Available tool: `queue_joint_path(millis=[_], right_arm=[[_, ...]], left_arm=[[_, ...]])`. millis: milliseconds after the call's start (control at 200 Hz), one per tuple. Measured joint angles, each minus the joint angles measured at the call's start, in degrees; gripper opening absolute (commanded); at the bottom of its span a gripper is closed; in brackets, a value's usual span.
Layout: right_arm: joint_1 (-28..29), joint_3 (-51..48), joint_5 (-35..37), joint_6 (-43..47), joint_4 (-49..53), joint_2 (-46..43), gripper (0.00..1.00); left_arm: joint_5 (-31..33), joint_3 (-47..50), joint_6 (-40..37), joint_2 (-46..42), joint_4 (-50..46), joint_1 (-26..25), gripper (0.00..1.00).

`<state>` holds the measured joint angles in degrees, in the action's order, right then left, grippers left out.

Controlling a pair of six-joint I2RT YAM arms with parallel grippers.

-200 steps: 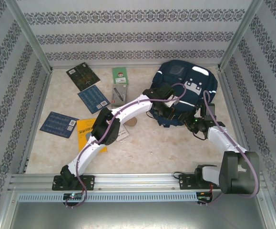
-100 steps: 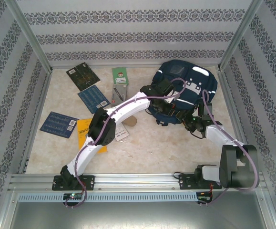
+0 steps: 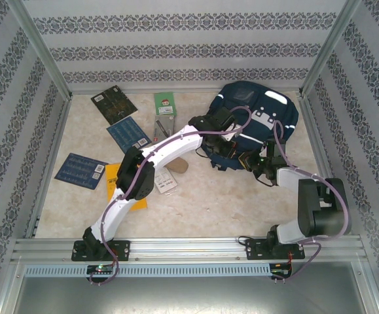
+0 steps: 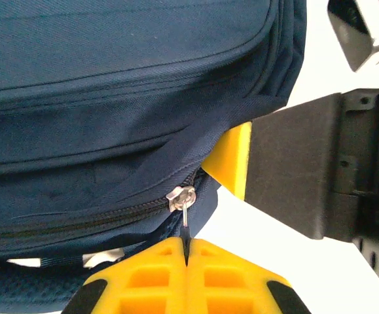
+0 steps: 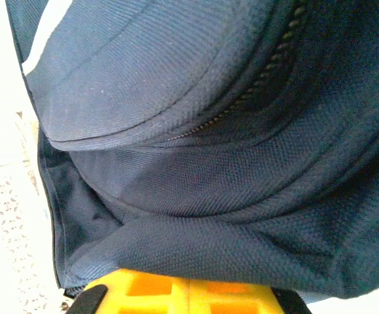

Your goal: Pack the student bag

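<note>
Patterned walls box in a pale tabletop (image 3: 228,203). From above, the bag (image 3: 268,114) lies at its far right, with books (image 3: 129,134) well apart to its left. Within the last second my right tool (image 3: 249,160) has swung in against the bag's near edge and snapped closed from half open. My left tool (image 3: 232,152) has risen a little at that edge. I read this as bracing the bag so the zip can be drawn; nothing looks packed yet.

The left wrist gives me what the overhead blurs. My left tool (image 4: 186,252) is clenched on the zip pull (image 4: 186,214), and the zip to its left looks closed. The right tool's yellow finger (image 4: 230,157) sits tucked under the bag's (image 4: 110,85) fold just beside it.

At the right wrist, my right tool (image 5: 189,291) is clenched. Creases in the bag (image 5: 196,163) run into its tips, so I judge it pinches cloth.
</note>
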<state>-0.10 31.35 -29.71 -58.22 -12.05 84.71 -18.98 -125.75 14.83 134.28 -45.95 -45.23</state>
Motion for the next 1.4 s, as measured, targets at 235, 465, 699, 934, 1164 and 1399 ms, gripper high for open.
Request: queue_joint_path(millis=[235,465,699,934,1164,1399], right_arm=[[-0.5,0.0,0.3,-0.4,-0.9,1.8,0.03],[-0.9,0.0,0.5,0.8,-0.7,1.9,0.16],[-0.9,0.5,2.1,3.2,3.5,-0.9,0.22],[-0.9,0.6,2.3,3.8,4.3,-1.0,0.23],[-0.9,0.9,2.3,4.2,4.9,-1.0,0.24],[-0.9,1.0,2.2,4.2,5.2,-1.0,0.24]], left_arm=[[4.8,5.9,-0.7,-4.2,0.3,1.9,0.00],[2.7,9.0,-0.9,-4.7,0.7,3.9,0.13],[-6.1,9.7,-0.6,-4.7,6.9,4.0,0.31],[-10.0,9.9,-0.7,-4.4,9.5,4.0,0.34],[-10.9,9.9,-0.9,-1.7,10.0,4.0,0.39],[-11.1,9.9,-1.0,0.1,10.5,4.0,0.40]])
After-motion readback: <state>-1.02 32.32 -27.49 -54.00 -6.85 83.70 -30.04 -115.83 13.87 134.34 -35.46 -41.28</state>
